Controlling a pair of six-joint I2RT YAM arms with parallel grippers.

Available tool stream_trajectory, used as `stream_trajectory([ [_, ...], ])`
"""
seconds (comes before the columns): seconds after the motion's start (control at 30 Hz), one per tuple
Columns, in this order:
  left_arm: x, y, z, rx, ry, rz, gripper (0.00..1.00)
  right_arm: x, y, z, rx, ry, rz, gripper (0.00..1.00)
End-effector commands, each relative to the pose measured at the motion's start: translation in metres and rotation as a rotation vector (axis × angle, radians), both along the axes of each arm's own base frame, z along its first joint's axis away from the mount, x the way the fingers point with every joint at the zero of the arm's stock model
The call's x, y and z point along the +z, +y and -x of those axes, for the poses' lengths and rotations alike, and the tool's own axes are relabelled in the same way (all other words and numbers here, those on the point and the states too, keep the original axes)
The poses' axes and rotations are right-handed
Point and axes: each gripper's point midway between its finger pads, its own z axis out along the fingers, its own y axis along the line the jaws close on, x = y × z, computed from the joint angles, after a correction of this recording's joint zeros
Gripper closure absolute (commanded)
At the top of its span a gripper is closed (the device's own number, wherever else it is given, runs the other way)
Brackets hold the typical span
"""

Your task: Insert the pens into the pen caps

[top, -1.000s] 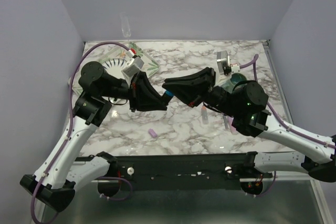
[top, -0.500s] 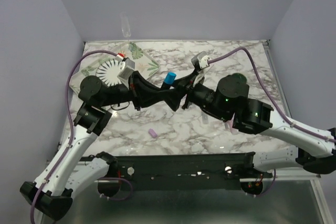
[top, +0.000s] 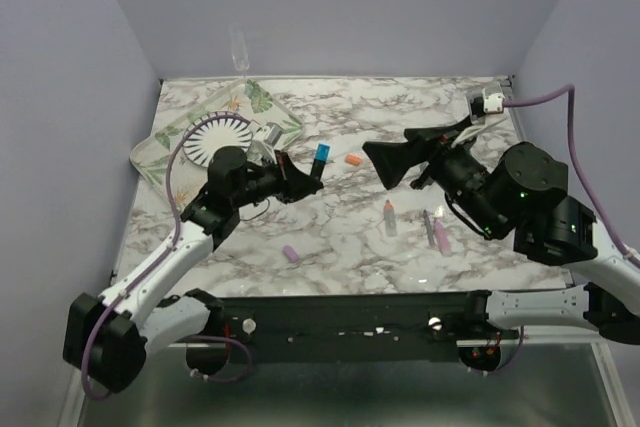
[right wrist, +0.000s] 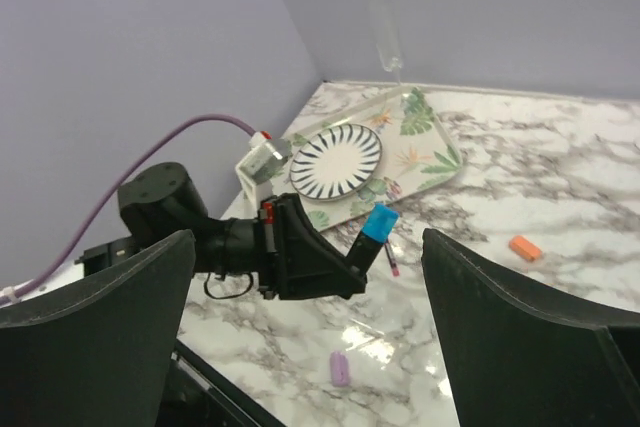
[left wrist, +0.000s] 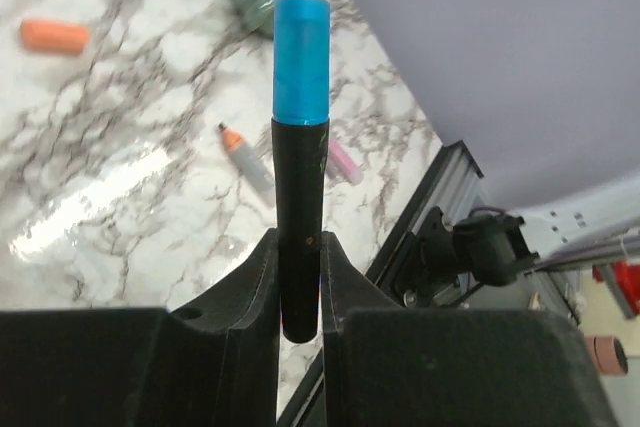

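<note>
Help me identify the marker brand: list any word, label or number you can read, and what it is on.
None readable. The black marker in the left hand and its blue cap show no print; the other pens are too small to tell.

Plate (top: 205, 135) on tray (top: 257, 99), left of pens (top: 389, 217)

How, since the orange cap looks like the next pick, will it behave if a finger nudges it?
The orange cap lies on its side on the marble table, so a sideways nudge would probably roll it. Small and plastic-looking, it is likely light and easily flicked away. The glossy table may let it slide.
</note>
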Motion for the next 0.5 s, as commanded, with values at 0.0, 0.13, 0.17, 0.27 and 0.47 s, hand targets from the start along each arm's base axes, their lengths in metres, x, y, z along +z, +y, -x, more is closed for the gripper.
stream_trajectory([
  [0.0,-0.075,-0.023,-0.031,0.134,0.267,-0.057,0.93,-0.062,-0.032,-0.01,-0.185,0.16,0.102,0.0],
  [0.13,-0.122,-0.035,-0.04,0.249,0.42,-0.107,0.97,-0.086,-0.049,-0.011,-0.269,0.223,0.131,0.0],
  [0.17,-0.13,-0.038,-0.039,0.265,0.456,-0.111,0.96,-0.092,-0.052,-0.011,-0.274,0.229,0.132,0.0],
  [0.27,-0.153,-0.047,-0.038,0.278,0.5,-0.163,0.9,-0.099,-0.055,-0.011,-0.291,0.239,0.125,0.0],
  [0.47,-0.222,-0.063,-0.024,0.242,0.7,-0.251,0.76,-0.114,-0.055,-0.011,-0.307,0.268,0.149,0.0],
])
